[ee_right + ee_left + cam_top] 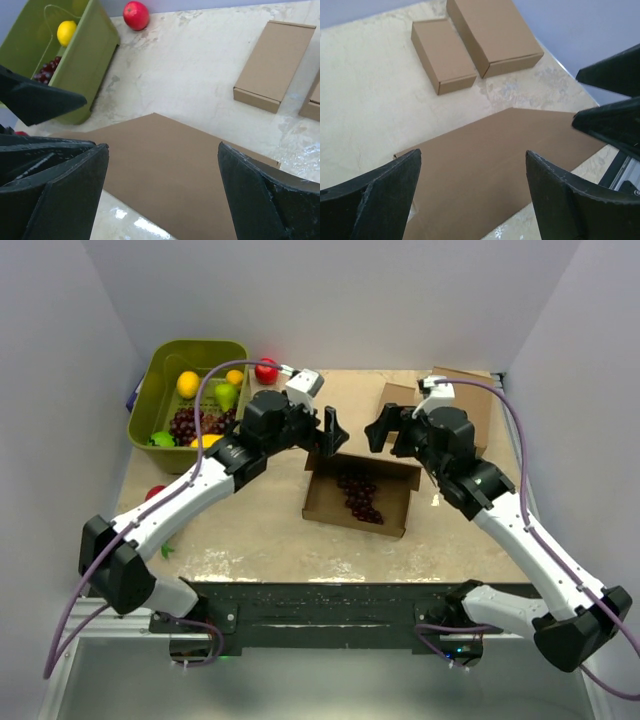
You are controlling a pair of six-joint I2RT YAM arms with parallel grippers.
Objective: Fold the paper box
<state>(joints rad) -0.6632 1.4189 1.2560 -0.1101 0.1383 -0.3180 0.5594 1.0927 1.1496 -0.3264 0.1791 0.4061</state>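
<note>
Paper box (165,170) beneath right end effector (161,150)

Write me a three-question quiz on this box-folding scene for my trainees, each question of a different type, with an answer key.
1. True or false: the left claw is clamped on the paper box.
2. What lies inside the paper box? A) grapes B) a banana C) a spoon
3. Fill in: the red apple lies just outside the green ____.
Key: 1 false, it is open above the box, as is the right claw; 2 A; 3 bin.
</note>
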